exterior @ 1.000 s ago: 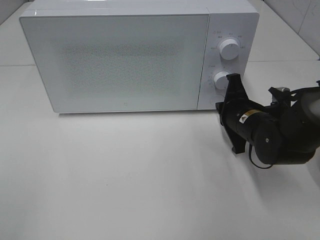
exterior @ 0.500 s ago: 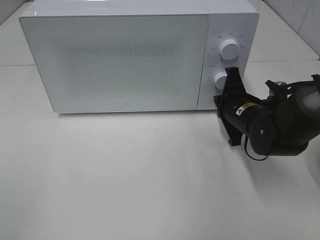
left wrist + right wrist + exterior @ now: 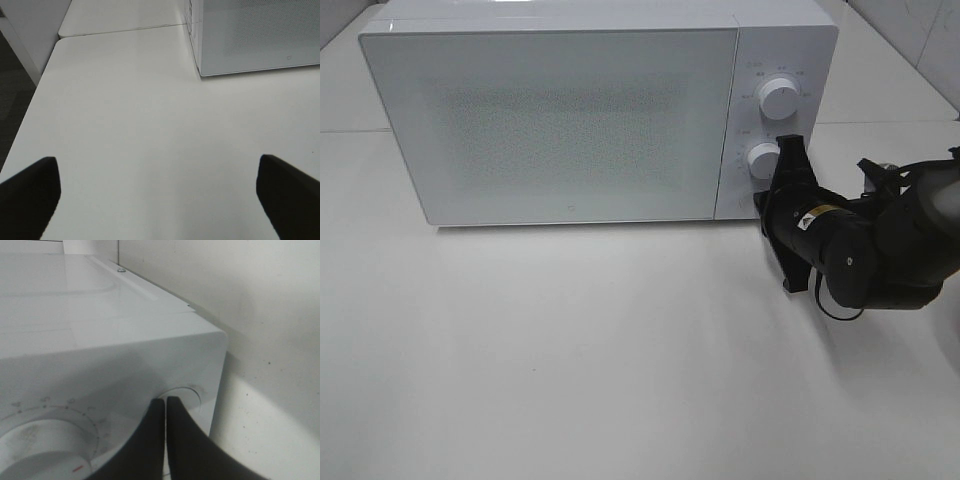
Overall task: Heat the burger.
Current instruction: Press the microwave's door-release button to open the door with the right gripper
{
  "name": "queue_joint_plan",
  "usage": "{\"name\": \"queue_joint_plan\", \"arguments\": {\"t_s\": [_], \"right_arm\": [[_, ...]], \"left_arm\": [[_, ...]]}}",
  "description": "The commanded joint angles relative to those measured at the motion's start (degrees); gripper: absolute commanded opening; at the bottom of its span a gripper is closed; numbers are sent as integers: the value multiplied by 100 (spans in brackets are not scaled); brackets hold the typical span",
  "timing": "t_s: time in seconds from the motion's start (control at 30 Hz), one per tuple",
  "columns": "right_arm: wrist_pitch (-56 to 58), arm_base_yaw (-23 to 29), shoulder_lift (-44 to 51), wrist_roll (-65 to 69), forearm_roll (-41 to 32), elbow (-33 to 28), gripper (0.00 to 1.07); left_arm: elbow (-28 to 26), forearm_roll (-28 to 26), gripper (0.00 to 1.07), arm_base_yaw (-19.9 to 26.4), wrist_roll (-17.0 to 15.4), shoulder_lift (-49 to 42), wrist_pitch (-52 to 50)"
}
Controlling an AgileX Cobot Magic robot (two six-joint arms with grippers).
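Observation:
The burger is out of view. The white microwave [image 3: 560,120] stands at the back of the table with its door closed. My right gripper [image 3: 788,146] is shut, its tips against the control panel just right of the lower knob [image 3: 762,160]. In the right wrist view the shut gripper [image 3: 165,401] meets the panel at a round button [image 3: 189,391], beside a dial [image 3: 35,450]. My left gripper [image 3: 159,167] is open with nothing between its fingers [image 3: 30,185], over bare table to the left of the microwave [image 3: 255,35].
An upper knob [image 3: 778,98] sits above the lower one on the panel. The white table [image 3: 570,350] stretches in front of the microwave. A wall [image 3: 250,300] rises close behind the microwave's right side.
My right arm has shifted slightly up and in toward the control panel, bringing the shut tips next to the lower knob. The microwave door has stayed closed.

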State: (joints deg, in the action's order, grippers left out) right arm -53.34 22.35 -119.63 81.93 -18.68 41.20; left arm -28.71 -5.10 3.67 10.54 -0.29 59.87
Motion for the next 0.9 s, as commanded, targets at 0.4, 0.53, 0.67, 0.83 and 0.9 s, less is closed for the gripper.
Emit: {"name": "queue_joint_plan", "arguments": {"t_s": [0.4,0.53,0.67,0.83,0.9], "right_arm": [[23,-34,0,11,235,143,0],[17,-34,-86,57,286,229,0],[-17,-34,-138,132,269,264,0],[-229,-34,-149,17,166,264,0],[-269,-34,-149,-6,132,264,0]], "left_arm": [[11,-11,100,6,-34,-115,-57],[11,-11,100,6,-34,-115,-57],[11,-11,100,6,-34,-115,-57],[11,-11,100,6,-34,-115,-57],[11,-11,100,6,-34,-115,-57]]}}
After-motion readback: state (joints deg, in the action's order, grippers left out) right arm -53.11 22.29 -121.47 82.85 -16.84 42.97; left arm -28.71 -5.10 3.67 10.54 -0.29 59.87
